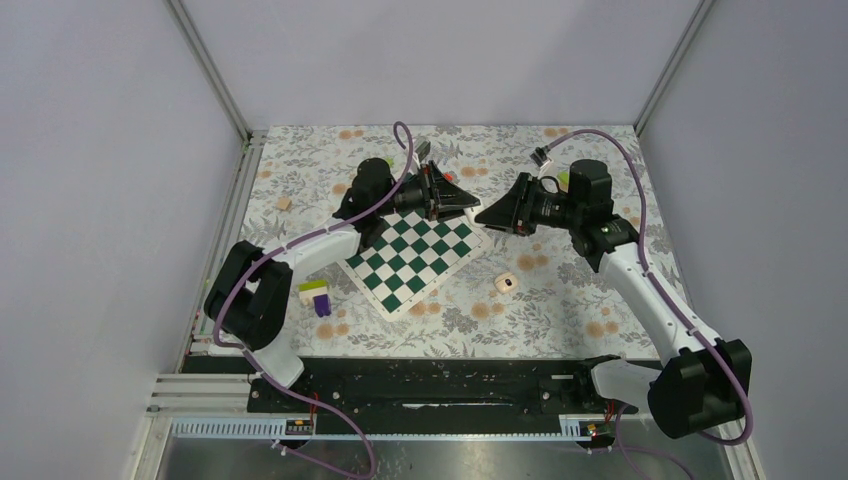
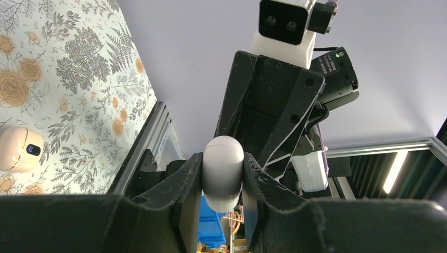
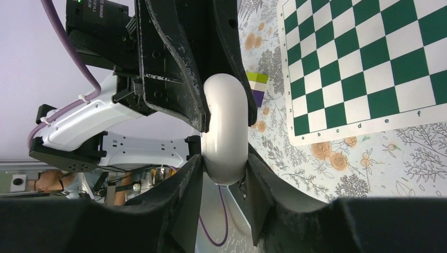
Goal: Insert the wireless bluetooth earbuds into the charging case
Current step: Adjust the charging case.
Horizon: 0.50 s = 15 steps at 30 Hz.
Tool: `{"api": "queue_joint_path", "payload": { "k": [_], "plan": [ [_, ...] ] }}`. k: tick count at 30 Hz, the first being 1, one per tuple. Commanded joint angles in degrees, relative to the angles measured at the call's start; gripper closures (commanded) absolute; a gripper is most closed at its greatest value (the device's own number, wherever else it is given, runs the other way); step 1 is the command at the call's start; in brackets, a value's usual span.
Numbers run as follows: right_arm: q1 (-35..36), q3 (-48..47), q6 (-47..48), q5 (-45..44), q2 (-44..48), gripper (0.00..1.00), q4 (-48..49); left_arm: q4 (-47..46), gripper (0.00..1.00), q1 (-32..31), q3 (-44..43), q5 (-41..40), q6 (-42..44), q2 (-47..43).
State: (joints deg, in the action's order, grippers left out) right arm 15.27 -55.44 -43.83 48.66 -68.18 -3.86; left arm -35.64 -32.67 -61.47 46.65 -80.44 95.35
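Observation:
My two grippers meet tip to tip in the air above the far right corner of the chessboard (image 1: 415, 255). The left gripper (image 2: 222, 158) is shut on a white oval charging case, which stands upright between its pads. The right gripper (image 3: 225, 158) comes from the opposite side, and both its fingers touch the near end of the same case (image 3: 225, 121). In the top view the white case shows between the left gripper (image 1: 468, 203) and the right gripper (image 1: 487, 212). The beige charging case (image 1: 506, 284) lies on the floral cloth right of the board, dark display up, also in the left wrist view (image 2: 18, 148).
A green-and-purple block stack (image 1: 318, 296) lies left of the board and shows in the right wrist view (image 3: 257, 84). A small tan block (image 1: 284, 203) sits at the far left. Small coloured pieces lie at the back near the right arm (image 1: 565, 178).

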Motion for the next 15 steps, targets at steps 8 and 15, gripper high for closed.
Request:
{"api": "queue_joint_path", "payload": {
  "k": [8,15],
  "plan": [
    [0.4,-1.16,-1.53,0.3,-1.69,0.54,5.22,-4.88,1.0,-0.42,-1.12,1.73,-1.0,-1.81],
    [0.38,-1.42,-1.4,0.11,-1.7,0.53,5.44,-5.44,1.0,-0.63,-1.31,1.86,-1.46,-1.24]
  ]
}}
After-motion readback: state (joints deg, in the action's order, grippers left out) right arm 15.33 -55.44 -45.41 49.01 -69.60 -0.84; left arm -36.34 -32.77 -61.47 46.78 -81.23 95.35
